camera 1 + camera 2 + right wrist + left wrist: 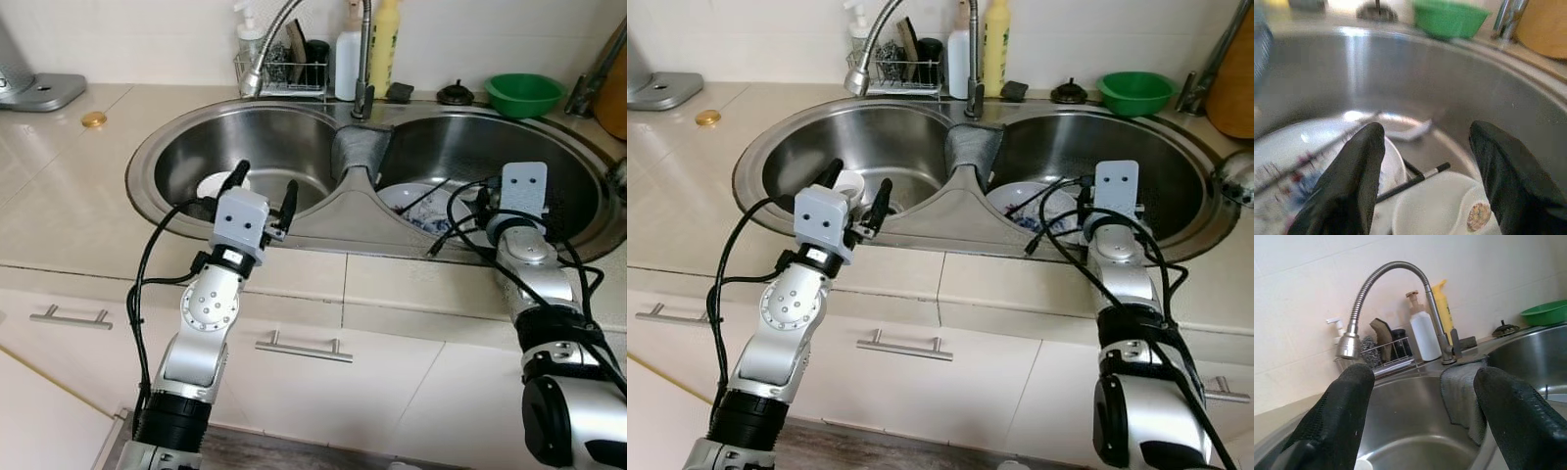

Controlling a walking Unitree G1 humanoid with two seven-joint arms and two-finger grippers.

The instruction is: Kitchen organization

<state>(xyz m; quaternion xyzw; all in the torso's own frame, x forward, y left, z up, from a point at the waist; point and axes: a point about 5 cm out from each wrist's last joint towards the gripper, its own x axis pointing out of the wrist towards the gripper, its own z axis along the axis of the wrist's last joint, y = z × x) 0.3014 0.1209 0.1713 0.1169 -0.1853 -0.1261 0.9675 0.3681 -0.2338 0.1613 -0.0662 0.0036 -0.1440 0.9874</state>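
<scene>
The sink [323, 211] is shiny brushed steel, with a grey cloth [358, 162] draped over its divider and a glossy green plastic bowl [524, 94] beside it.

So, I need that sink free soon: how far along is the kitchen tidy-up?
Nothing looks done yet. The patterned plate, chopsticks and white dishes lie in the right basin, and a small white dish in the left. In hand: the right gripper hangs open over the right basin's dishes and the left gripper open at the left basin's rim, neither holding anything. All dishes remain.
</scene>
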